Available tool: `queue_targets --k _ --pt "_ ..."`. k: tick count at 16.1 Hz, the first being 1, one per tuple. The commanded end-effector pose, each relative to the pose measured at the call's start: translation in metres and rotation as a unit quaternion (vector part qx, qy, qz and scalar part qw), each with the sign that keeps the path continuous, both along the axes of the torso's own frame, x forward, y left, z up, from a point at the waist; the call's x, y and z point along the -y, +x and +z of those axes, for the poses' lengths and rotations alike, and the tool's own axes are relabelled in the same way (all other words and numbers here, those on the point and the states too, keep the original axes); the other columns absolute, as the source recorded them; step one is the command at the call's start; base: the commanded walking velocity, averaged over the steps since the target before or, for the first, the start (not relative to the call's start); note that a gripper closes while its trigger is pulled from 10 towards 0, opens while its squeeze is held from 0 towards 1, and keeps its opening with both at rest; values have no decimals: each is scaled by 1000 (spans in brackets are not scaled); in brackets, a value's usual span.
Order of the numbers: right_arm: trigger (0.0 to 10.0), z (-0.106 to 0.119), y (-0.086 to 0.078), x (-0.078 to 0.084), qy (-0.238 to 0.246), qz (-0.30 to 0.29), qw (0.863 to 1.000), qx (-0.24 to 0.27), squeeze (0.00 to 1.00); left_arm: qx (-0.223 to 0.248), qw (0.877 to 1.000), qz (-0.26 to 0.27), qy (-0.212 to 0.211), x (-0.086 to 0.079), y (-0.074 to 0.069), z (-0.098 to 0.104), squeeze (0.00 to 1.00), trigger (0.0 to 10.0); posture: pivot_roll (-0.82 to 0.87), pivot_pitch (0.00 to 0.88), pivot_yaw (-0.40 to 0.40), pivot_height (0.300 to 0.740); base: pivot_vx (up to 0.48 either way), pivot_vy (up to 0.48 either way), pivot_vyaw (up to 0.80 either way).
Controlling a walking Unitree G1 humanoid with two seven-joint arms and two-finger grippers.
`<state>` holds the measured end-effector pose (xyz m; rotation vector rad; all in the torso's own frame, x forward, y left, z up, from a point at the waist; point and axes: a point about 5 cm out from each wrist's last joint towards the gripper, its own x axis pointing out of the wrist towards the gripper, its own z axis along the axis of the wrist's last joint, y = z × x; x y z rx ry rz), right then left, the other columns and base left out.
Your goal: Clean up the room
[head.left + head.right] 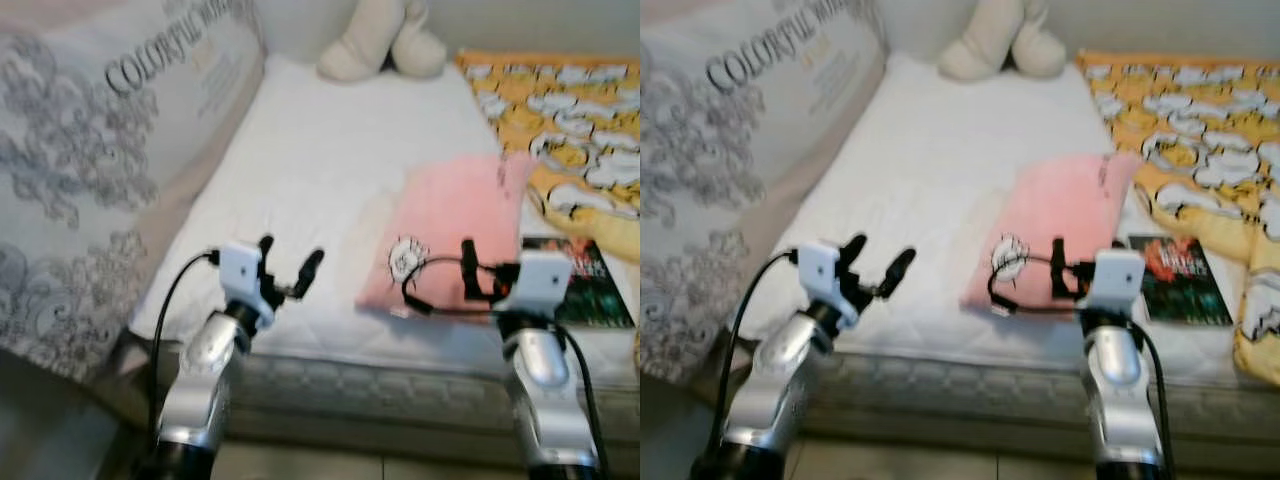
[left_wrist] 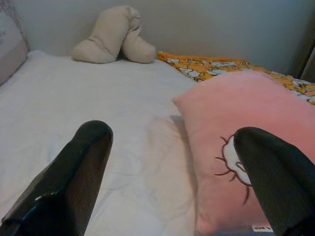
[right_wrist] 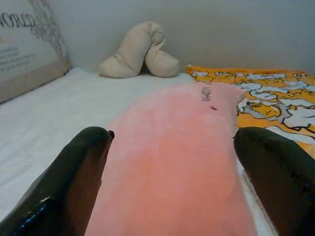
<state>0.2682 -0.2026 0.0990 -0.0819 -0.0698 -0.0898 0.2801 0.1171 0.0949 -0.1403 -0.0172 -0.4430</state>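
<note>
Pillow (image 1: 445, 225), pink, lies flat on bed (image 1: 310, 170) near front edge, book (image 1: 580, 285) just beside it. Right gripper (image 1: 480, 275) hovers over pillow's near end, wide open, empty. Left gripper (image 1: 288, 265) over bare sheet, also open, empty.

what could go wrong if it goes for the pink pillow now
1. The book lies right beside the pink pillow near the mattress edge; dragging the pillow might nudge it off.
2. The right tool is open over the pillow's near end, while the left tool is open over bare sheet beside it, so a one-sided, sagging grip seems likely.
3. A cable loops near the right tool and might snag the fabric.
</note>
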Motion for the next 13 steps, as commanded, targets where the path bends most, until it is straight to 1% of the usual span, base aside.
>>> queue_targets --k 1,5,6,8,9,10,11,13 --pt "10000 6 2 -7 2 10 1000 9 0 -2 1000 10 11 -9 1 0 0 10000 -77 0 30 740 304 -368 0" --pt "10000 6 -1 -7 0 9 1000 8 0 -7 1000 10 11 -9 4 -2 0 10000 -87 0 36 740 313 -360 0" --pt "10000 7 -3 -5 -2 7 1000 9 0 -11 1000 10 11 -10 5 -3 0 10000 -93 0 36 740 0 0 0" --pt "10000 19 -1 0 8 -2 1000 20 0 -29 999 13 16 -12 12 -6 0 10000 -104 0 35 740 0 0 0" --pt "10000 26 2 6 32 -17 999 22 0 -45 999 11 2 -13 19 -8 0 10000 -111 0 33 740 0 0 0" --pt "10000 27 3 9 44 -22 999 21 0 -49 999 9 -4 -12 21 -8 0 10000 -113 0 33 740 0 0 0" --pt "10000 25 3 19 86 -41 995 -1 0 -76 997 0 -15 -10 32 -14 0 10000 -135 0 35 740 0 0 0" --pt "10000 15 -3 34 127 -67 989 -35 0 -118 992 -25 -38 -2 44 -21 0 10000 -172 43 44 740 0 0 0"
